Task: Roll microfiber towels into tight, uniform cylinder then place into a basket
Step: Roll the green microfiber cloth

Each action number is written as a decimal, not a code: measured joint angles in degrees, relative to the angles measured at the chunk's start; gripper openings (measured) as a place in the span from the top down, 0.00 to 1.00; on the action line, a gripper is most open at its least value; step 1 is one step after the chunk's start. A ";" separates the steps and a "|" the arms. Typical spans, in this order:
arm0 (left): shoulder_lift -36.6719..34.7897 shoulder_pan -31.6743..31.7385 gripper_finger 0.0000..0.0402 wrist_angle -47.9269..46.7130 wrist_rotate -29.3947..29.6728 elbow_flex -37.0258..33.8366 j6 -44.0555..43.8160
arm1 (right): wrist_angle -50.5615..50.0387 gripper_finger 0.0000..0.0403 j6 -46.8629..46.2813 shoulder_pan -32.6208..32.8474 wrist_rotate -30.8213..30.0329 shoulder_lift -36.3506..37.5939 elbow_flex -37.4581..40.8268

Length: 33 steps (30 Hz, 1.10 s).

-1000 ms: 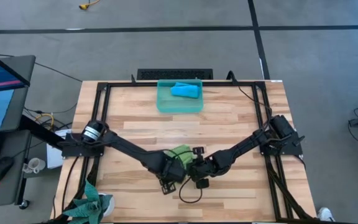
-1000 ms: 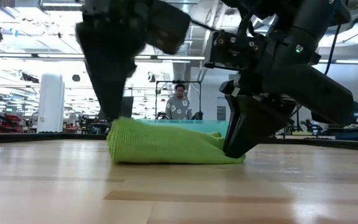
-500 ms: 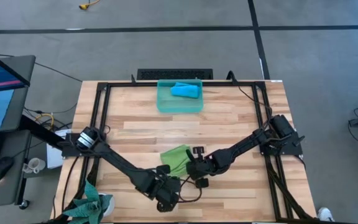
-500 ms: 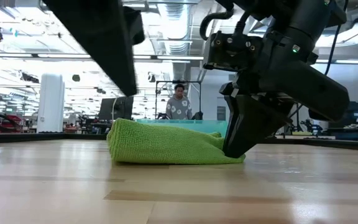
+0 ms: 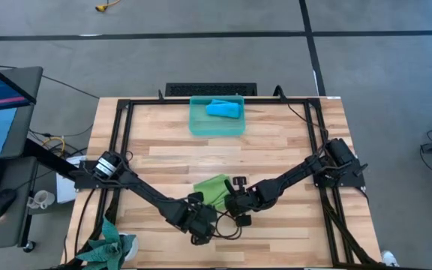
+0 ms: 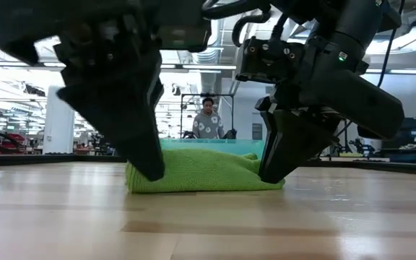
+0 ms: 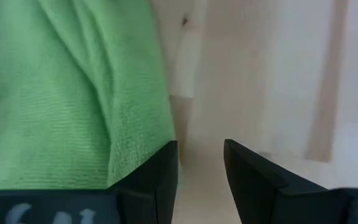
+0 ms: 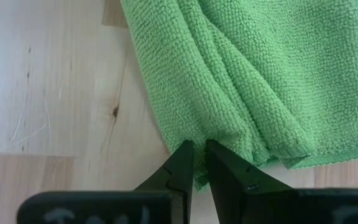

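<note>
High: folded lime green towel (image 5: 214,189) at desk (image 5: 276,142) centre-front; blue towel (image 5: 223,109) rolled inside translucent teal basket (image 5: 216,126) at far edge.
Low: green towel (image 6: 201,170), nubby weave, flat on wood.
Left wrist: left pincer (image 7: 201,163) parted, empty, one finger beside towel edge.
Right wrist: right pincer (image 8: 200,163) nearly closed, pinching towel hem (image 8: 241,87).

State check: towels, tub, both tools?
Lime green microfiber towel: loosely folded, flat on the wooden table, not yet rolled.
Sky blue microfiber towel: rolled, inside the tub.
Translucent teal plastic tub: upright, at the table's far edge.
Left tool: open, at the green towel's edge.
Right tool: pinching the green towel's edge.
</note>
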State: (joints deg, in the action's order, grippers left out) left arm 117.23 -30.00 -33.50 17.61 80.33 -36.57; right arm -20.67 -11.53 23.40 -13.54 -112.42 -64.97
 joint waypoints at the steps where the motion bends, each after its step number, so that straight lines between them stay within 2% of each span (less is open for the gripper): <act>1: 0.00 0.03 0.69 -0.06 0.56 -0.01 -0.09 | 0.01 0.83 -0.22 0.01 0.00 0.00 0.00; 7: 0.00 -0.24 0.69 -1.20 2.88 0.01 -2.60 | -0.01 0.83 -0.63 0.07 0.16 0.00 0.00; 13: -0.02 -0.41 0.69 -7.24 8.61 0.01 -8.17 | -0.04 0.83 -2.46 0.10 1.55 0.00 0.00; 24: 0.00 2.34 0.69 -7.74 8.67 -0.23 -6.64 | -0.06 0.83 -3.10 0.76 1.46 0.00 0.00; 33: -0.52 4.48 0.69 0.47 7.60 -7.54 -7.55 | -0.12 0.83 -3.16 0.82 1.66 0.00 -0.02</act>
State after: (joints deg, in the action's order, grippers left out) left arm 116.71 -25.53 -33.03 25.21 72.79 -44.12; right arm -20.80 -14.69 24.23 -11.88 -112.42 -64.99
